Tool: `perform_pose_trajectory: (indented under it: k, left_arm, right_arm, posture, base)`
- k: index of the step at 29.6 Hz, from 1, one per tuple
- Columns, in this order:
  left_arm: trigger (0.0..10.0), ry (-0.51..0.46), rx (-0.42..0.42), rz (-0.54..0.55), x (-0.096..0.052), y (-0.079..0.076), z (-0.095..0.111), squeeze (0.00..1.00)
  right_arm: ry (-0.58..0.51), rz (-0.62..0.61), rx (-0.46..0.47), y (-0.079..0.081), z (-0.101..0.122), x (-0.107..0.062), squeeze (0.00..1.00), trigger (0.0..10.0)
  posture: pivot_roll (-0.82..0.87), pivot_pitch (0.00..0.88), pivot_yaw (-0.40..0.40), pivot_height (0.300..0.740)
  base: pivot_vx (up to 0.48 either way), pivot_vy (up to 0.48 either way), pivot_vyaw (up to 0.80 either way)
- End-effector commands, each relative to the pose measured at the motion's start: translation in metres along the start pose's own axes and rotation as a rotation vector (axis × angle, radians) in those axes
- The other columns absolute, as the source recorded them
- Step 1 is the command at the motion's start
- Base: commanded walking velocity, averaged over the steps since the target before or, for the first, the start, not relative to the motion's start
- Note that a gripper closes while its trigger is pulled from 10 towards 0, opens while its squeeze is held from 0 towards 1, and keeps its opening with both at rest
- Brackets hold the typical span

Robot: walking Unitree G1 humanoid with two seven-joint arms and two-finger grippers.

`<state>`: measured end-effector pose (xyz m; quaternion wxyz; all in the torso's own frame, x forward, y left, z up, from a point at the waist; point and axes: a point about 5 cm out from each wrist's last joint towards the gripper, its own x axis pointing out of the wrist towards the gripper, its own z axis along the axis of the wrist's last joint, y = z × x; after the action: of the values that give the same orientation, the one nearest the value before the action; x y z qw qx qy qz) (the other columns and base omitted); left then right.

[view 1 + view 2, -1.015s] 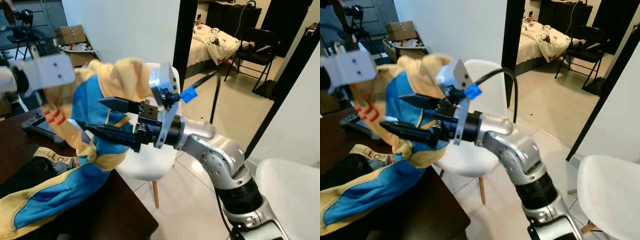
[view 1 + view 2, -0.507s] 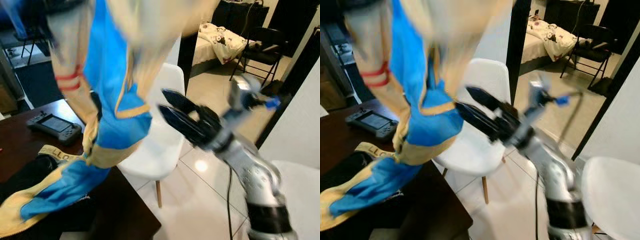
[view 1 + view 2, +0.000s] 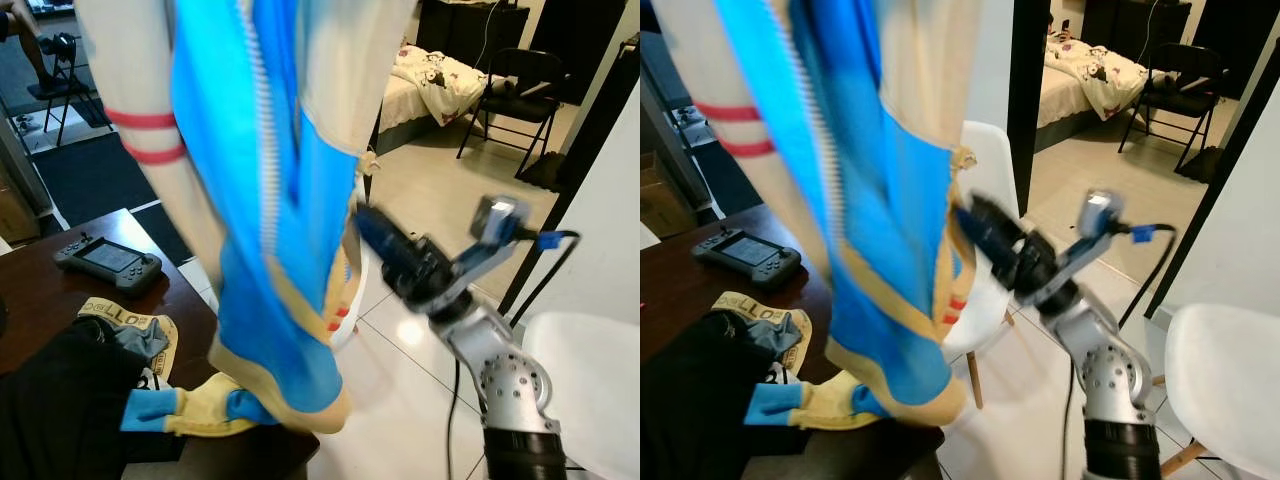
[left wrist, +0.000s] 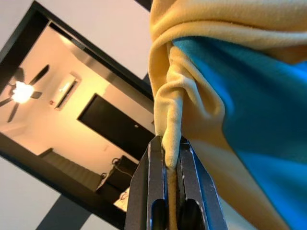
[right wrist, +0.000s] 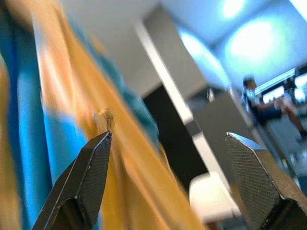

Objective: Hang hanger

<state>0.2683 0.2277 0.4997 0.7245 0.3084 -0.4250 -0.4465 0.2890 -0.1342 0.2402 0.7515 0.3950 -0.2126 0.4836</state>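
Nearest the camera hangs a blue and pale-yellow zip-up jacket [image 3: 270,200] with red sleeve stripes, raised high so its hem trails onto the dark brown wooden desk [image 3: 60,295]. The left gripper [image 4: 168,158] has its jaws closed on a bunched yellow fold of that jacket, holding it up from above. No hanger can be made out; if one is inside the garment, the cloth hides it. On the desk beneath lie a black garment [image 3: 60,400] with a yellow printed band, and farther back a dark handheld game console [image 3: 108,262]. Just behind the jacket, the right gripper [image 5: 168,158] reaches toward the fabric with jaws spread wide, holding nothing. Beyond it stands a white moulded chair [image 3: 980,290], then a doorway to a bedroom with a bed [image 3: 435,80] and a black folding chair [image 3: 520,90].

The step in hand looks like lifting the garment clear; next, the right gripper would need to steady the cloth or find the hanger's hook.
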Motion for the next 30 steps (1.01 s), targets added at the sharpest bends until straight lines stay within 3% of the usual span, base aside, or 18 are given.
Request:
perform_pose_trajectory:
  k: [1, 3, 10, 11, 13, 16, 17, 18, 30]
  left_arm:
    - [10.0, -0.031, -0.007, 0.005, -0.002, 0.002, 0.004, 0.0]
    - [10.0, -0.026, -0.017, -0.008, -0.004, 0.0, 0.002, 0.0]
    - [10.0, -0.029, -0.027, -0.025, -0.006, -0.001, 0.001, 0.0]
    - [10.0, -0.032, -0.029, -0.026, -0.005, -0.001, 0.001, 0.0]
    - [10.0, -0.037, -0.035, -0.03, -0.005, -0.002, 0.001, 0.0]
    - [10.0, -0.038, -0.037, -0.032, -0.005, -0.003, 0.001, 0.0]
    - [10.0, -0.038, -0.04, -0.034, -0.004, -0.003, 0.0, 0.0]
    - [10.0, -0.037, -0.044, -0.037, -0.005, -0.004, -0.001, 0.0]
    - [10.0, -0.034, -0.058, -0.041, -0.004, -0.007, -0.003, 0.0]
  right_arm:
    - [-0.056, 0.004, 0.016, 0.001, 0.006, 0.0, 1.0, 10.0]
    - [-0.14, 0.04, 0.031, 0.006, 0.018, 0.006, 0.98, 10.0]
    - [-0.177, 0.062, 0.033, 0.011, 0.022, 0.016, 0.97, 10.0]
    - [-0.146, 0.062, 0.004, 0.012, 0.018, 0.02, 0.97, 10.0]
    - [-0.063, 0.08, -0.057, 0.02, 0.007, 0.032, 0.8, 10.0]
    - [-0.045, 0.087, -0.067, 0.023, 0.004, 0.036, 0.8, 10.0]
    - [-0.001, 0.124, -0.084, 0.03, -0.001, 0.04, 0.22, 10.0]
    - [0.035, 0.151, -0.098, 0.035, -0.005, 0.042, 0.0, 10.0]
    - [0.135, 0.212, -0.158, 0.046, -0.014, 0.048, 0.0, 10.0]
  posture:
    - [0.12, 0.0, 0.038, 0.74]
    - [0.12, 0.0, 0.038, 0.74]
    - [0.12, 0.0, 0.036, 0.74]
    - [0.12, 0.0, 0.036, 0.74]
    - [0.13, 0.0, 0.036, 0.74]
    - [0.13, 0.0, 0.036, 0.74]
    - [0.13, 0.0, 0.036, 0.74]
    - [0.13, 0.0, 0.036, 0.74]
    - [0.13, 0.0, 0.036, 0.74]
  base:
    - [0.0, 0.0, 0.0]
    - [0.0, 0.0, 0.0]
    - [0.0, 0.0, 0.0]
    - [0.0, 0.0, 0.0]
    - [0.0, 0.0, 0.0]
    - [0.0, 0.0, 0.0]
    - [0.0, 0.0, 0.0]
    - [0.0, 0.0, 0.0]
    - [0.0, 0.0, 0.0]
